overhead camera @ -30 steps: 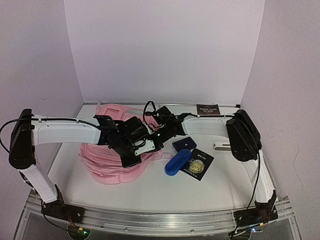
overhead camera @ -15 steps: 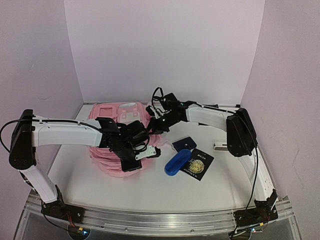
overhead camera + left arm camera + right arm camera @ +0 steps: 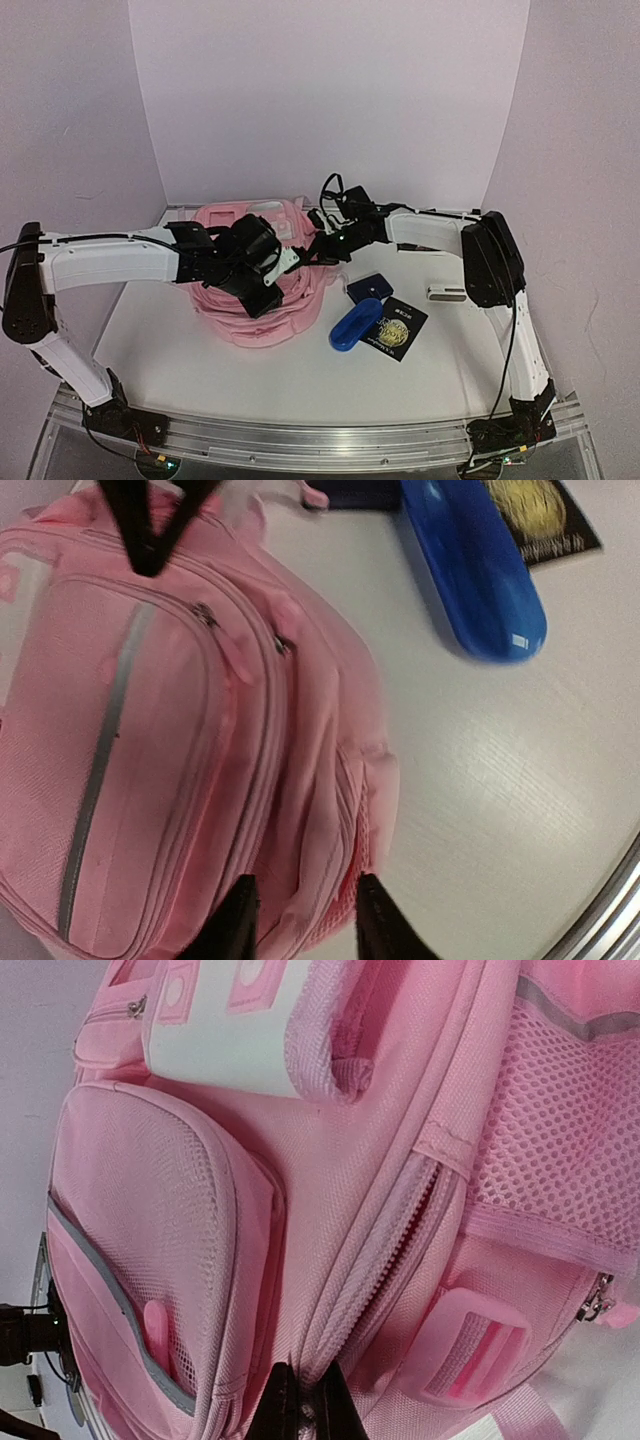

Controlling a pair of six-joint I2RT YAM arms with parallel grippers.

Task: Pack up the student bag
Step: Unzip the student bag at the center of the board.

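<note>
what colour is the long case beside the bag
Blue. The case shows best in the left wrist view.

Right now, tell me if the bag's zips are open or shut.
Open, at least one: on the student bag a zip lies undone in the right wrist view; its edges gape.

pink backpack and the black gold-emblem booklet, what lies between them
A glossy blue oblong case lies between the soft pink fabric backpack and the flat black booklet with a gold emblem; the top external view shows it.
</note>
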